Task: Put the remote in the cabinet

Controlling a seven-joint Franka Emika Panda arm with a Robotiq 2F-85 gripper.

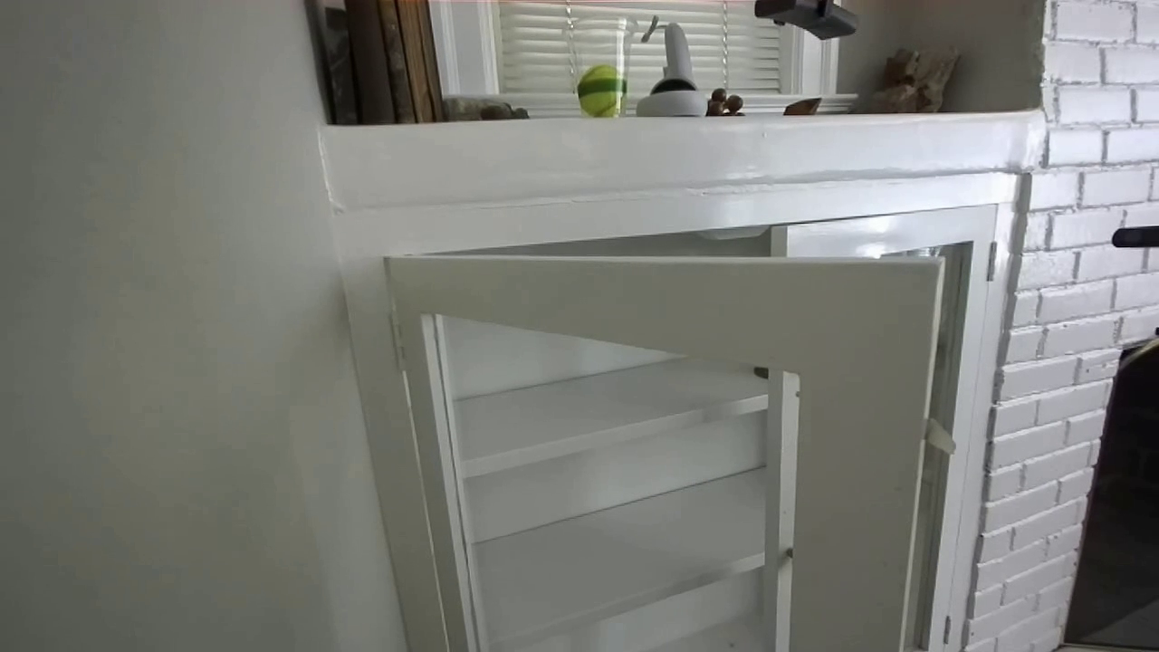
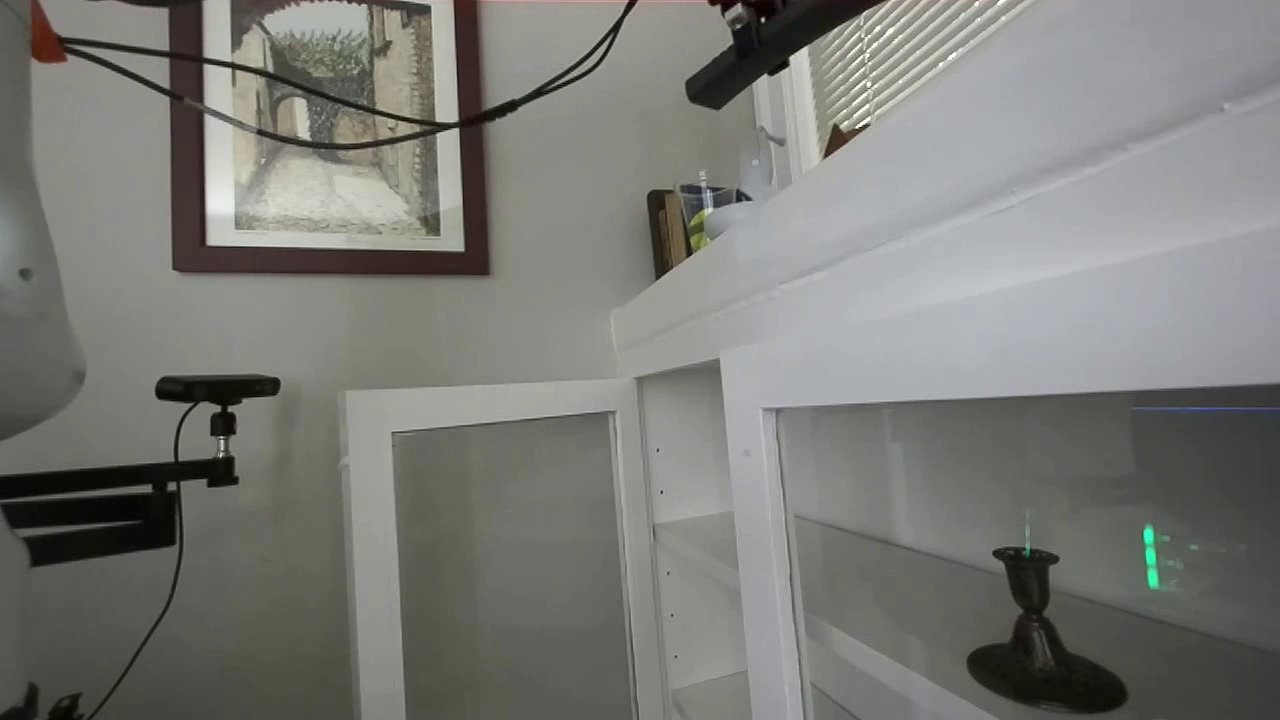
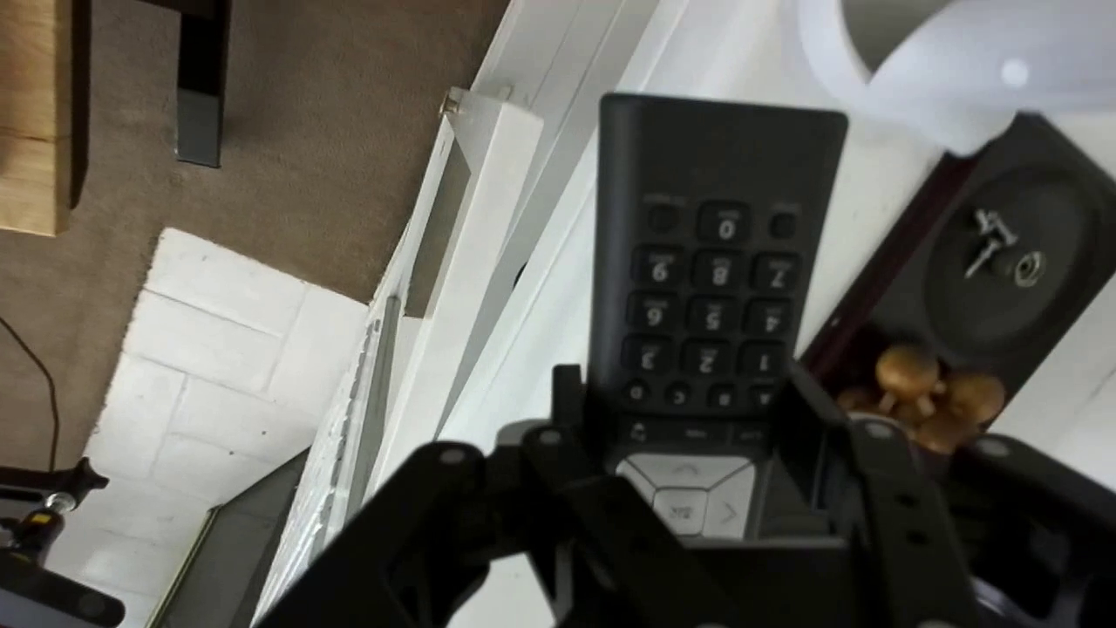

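– Claw (image 3: 689,401), black, quantity one. State, in the wrist view?

– Closed about the remote (image 3: 711,288), jaws against both long edges; keypad towards the camera, far end projecting free. White ledge (image 3: 558,323) below.

– Cabinet (image 1: 634,215), in an exterior view?

– White, built-in. Hinged door (image 1: 869,407) swung open; shelves (image 1: 616,398) visible through its frame; no remote seen on them.

– Remote (image 2: 765,58), in an exterior view?

– Above the ledge, apparently clear of it; claw mostly cropped by the upper edge. Neighbouring door (image 2: 770,560) closed, one dark candlestick (image 2: 1045,640) inside, upright.

– Step in hand?

– Judged: transport towards the cabinet. Grasp made; placing not yet done.

– Next move calls for what?

– Probably: draw outward past the ledge, descend before the opening, round the open door's free edge without knocking it, enter above a shelf, lower flat, then release.
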